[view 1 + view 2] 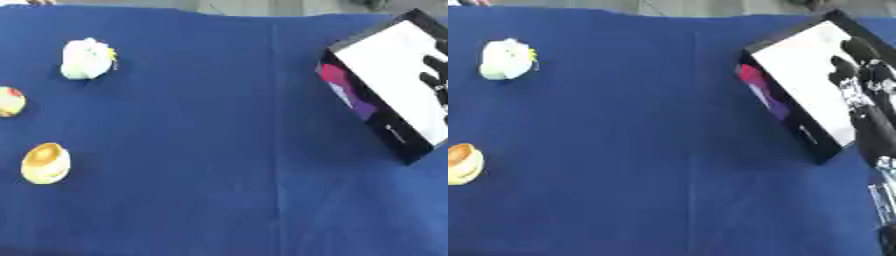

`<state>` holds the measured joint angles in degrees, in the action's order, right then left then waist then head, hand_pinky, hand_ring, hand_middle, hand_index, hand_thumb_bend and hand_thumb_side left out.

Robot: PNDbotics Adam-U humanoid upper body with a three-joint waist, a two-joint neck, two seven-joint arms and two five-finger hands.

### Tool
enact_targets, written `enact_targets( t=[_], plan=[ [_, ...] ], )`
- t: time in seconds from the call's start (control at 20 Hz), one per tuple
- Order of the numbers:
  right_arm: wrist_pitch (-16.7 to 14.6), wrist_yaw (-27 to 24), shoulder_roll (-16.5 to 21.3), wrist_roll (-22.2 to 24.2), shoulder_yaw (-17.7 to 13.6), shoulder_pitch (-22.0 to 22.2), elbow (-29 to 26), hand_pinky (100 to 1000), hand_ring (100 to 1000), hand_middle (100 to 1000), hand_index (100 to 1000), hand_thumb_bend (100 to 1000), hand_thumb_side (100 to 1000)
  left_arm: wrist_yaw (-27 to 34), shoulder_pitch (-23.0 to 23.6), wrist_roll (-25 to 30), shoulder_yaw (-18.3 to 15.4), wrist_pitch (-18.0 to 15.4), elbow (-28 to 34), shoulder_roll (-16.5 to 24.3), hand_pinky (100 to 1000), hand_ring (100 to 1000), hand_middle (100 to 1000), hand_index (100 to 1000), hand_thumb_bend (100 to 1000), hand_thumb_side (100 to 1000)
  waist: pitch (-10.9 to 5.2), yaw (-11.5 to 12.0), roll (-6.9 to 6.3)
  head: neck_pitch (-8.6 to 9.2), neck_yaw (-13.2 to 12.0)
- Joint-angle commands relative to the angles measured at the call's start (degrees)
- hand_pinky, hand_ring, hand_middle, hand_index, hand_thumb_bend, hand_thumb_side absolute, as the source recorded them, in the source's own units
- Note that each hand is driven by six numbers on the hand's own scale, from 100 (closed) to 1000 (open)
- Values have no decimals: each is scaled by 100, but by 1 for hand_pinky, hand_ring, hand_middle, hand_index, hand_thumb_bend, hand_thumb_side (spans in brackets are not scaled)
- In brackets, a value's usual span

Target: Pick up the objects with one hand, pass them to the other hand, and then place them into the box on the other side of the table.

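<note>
Your table (pixel 219 150) is covered edge to edge w/ a deep blue cloth (pixel 623 175) showing a faint vertical crease down the middle; beyond the far edge only a strip of grey room shows, too blurred to tell more. Left side holds a white-green lumpy thing (pixel 86 58), a round yellowish thing w/ a red patch (pixel 9 101) at the edge, and a golden egg-shaped thing (pixel 45 163), all well apart. The box (pixel 385 90), black-walled w/ a white inside and a pink-purple side panel, sits tilted at far right, no readable writing; your right robot hand (pixel 859 80) hangs over it, fingers look fairly straight and holding nothing, and the left robot hand isn't visible.
</note>
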<state>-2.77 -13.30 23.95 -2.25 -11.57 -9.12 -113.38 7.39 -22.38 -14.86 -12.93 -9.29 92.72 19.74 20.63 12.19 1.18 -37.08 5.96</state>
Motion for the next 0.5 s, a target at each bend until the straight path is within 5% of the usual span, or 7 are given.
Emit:
enact_targets(
  t=[0.05, 0.5],
  plan=[
    [3, 18, 120, 8, -27, -40, -122, 977, 1000, 1000, 1000, 100, 570, -13, -76, 9, 1, 3, 89, 192, 941, 834, 794, 885, 100, 813, -125, 3, -13, 40, 11],
    [-32, 13, 142, -41, -65, -43, -122, 979, 1000, 1000, 1000, 100, 577, -88, -188, -13, -33, 36, 97, 302, 938, 836, 797, 891, 100, 796, -91, 10, -22, 57, -96]
  ],
)
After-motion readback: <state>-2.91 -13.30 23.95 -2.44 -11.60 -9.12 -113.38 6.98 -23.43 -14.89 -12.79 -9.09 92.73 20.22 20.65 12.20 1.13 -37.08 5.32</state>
